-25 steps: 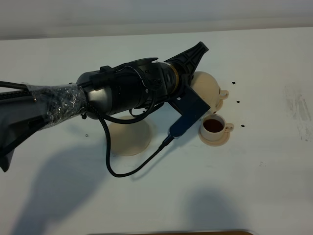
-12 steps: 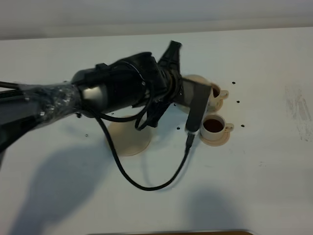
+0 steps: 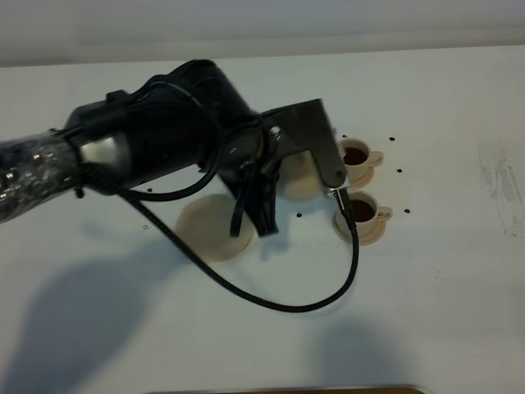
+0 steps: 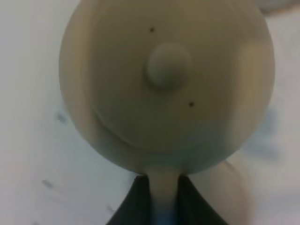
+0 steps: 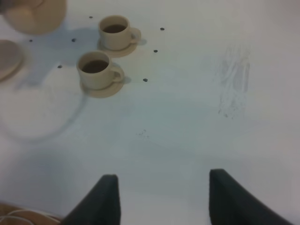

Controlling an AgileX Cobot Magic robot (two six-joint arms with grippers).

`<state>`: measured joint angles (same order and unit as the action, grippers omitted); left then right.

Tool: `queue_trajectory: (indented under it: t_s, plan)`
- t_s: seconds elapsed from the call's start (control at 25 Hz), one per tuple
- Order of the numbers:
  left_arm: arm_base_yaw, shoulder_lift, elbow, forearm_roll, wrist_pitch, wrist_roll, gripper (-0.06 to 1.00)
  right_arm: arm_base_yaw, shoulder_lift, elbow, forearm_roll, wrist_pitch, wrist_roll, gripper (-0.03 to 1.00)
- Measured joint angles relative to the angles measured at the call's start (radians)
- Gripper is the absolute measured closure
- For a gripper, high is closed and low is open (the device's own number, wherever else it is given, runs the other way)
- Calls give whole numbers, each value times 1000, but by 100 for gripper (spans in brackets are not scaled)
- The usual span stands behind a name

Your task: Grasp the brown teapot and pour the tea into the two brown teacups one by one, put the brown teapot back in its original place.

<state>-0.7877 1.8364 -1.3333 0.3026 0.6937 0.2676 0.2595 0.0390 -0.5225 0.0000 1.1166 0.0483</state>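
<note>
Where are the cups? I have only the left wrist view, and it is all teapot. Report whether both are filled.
Observer: Both hold dark tea, the far teacup and the near teacup, each on its own small saucer.
Operator: Locate the teapot's plate.
Observer: In the high view the large saucer lies bare, left of the teapot; the cups are to the teapot's right.
Operator: Report the right gripper.
Observer: The right gripper is open, holds nothing and is away from the cups.

Left arm (image 3: 164, 144) and held teapot (image 3: 299, 174) block the surface's (image 3: 443, 328) centre. Two filled teacups (image 3: 358, 211) stand just beside. Surface right of the cups lies open.
</note>
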Motion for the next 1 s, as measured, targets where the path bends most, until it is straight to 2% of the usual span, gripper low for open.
queue_trajectory:
  t_s: [0.32,0.64,1.0]
  plan:
    - [0,-37,94,-129,51,-149,86,0,0,0,0,0,0,53]
    - [0,-9,174,-200,-37,-163,86,0,0,0,0,0,0,53]
    - [-9,85,176,-210,-133,-167,86,0,0,0,0,0,0,53]
